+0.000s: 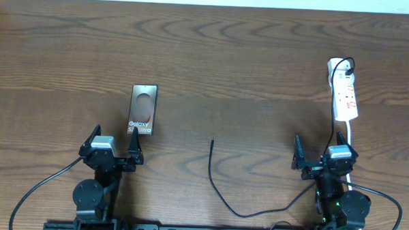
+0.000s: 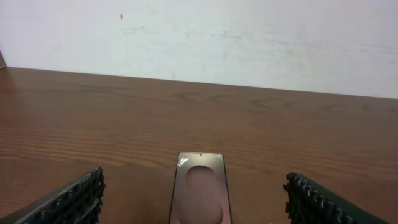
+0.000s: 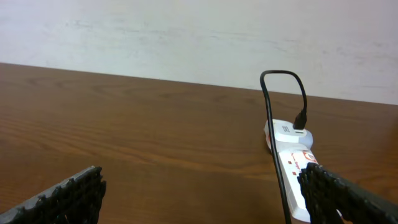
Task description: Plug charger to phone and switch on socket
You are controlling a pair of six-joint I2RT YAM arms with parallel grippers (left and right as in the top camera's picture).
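Note:
The phone [image 1: 142, 109] lies flat on the table at centre left, lettering toward my left arm. My left gripper [image 1: 115, 140] stands open just short of its near edge; in the left wrist view the phone [image 2: 200, 190] lies between and beyond the spread fingers of that gripper [image 2: 194, 186]. The charger [image 1: 210, 163] lies loose in the middle, its tip pointing away from the arms. The socket [image 1: 344, 92] lies at far right with a black plug in its far end. My right gripper [image 1: 319, 150] is open and empty, and the socket [image 3: 292, 165] lies ahead by its right finger.
A white cord [image 1: 352, 137] runs from the socket back past the right arm. A black cable [image 3: 273, 124] loops up from the plug and runs along the strip's left side. A pale wall [image 2: 199, 37] stands behind the table's far edge.

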